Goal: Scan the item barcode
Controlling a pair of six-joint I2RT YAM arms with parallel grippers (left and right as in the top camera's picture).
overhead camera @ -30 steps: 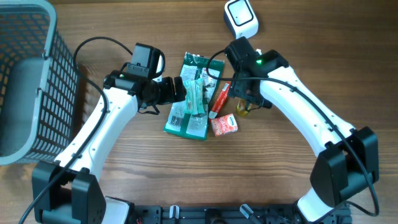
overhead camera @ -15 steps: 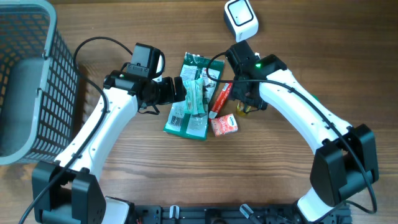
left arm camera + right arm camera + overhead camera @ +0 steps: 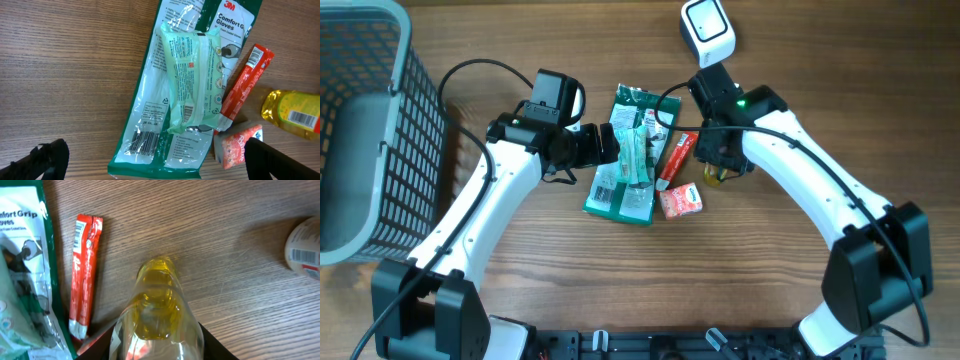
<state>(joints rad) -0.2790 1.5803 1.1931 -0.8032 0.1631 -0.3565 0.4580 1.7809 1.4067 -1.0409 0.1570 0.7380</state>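
Observation:
A loose pile of items lies mid-table: a green glove pack (image 3: 625, 175) with a pale green wipes packet (image 3: 636, 155) on top, a red stick pack (image 3: 674, 160), an orange tissue pack (image 3: 681, 201) and a yellow bottle (image 3: 710, 177). My left gripper (image 3: 610, 147) hovers wide open over the glove pack (image 3: 150, 125), its barcode showing between the fingertips (image 3: 37, 160). My right gripper (image 3: 714, 170) comes down over the yellow bottle (image 3: 159, 315), with both black fingers (image 3: 215, 347) pressed against its sides. The white scanner (image 3: 707, 28) stands at the back.
A grey mesh basket (image 3: 380, 130) fills the left edge of the table. A round whitish object with a barcode label (image 3: 304, 250) lies to the right of the bottle. The red stick pack (image 3: 85, 275) lies just left of the bottle.
The right gripper's jaws have narrowed onto the yellow bottle and the wrist shifted slightly. The left arm has not moved.

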